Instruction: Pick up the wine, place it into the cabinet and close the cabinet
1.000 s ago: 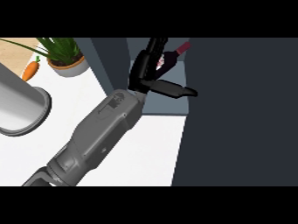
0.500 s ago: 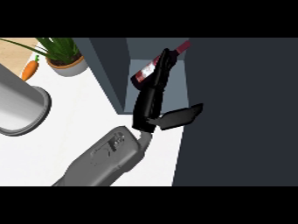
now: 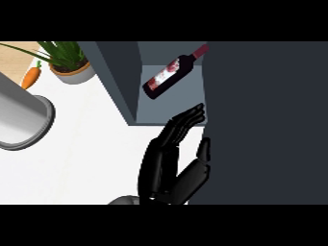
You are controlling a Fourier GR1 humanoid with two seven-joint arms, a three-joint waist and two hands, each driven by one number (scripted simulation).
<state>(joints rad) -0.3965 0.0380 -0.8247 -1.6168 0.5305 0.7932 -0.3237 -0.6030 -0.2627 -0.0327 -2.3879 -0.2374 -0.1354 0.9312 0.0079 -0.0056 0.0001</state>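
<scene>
One hand (image 3: 172, 163) is in view, entering from the lower edge at centre, with only a small grey patch of forearm (image 3: 126, 200) showing at its base. Which of the two hands it is cannot be settled from this view. Its fingers (image 3: 184, 124) are straight and held close together, pointing up and slightly right; the thumb (image 3: 203, 150) stands a little apart on the right side. It holds nothing. The fingertips lie at the front edge of the cabinet (image 3: 124, 81) opening, just beside the dark door (image 3: 273, 120) that fills the right part of the view (whether they touch the door or the shelf edge cannot be told).

The wine (image 3: 168, 76) lies on its side inside the cabinet, on the grey shelf floor, tilted with its neck up and to the right toward the door and its base down and to the left. It is apart from the hand, above the fingertips. Its label is pale with red marks.

Left of the cabinet wall runs the white counter (image 3: 74, 144). A large grey cylinder (image 3: 14, 115) lies near the left edge. A potted plant (image 3: 68, 62) stands at the upper left, near the cabinet wall, with a carrot (image 3: 30, 78) just beside its pot.
</scene>
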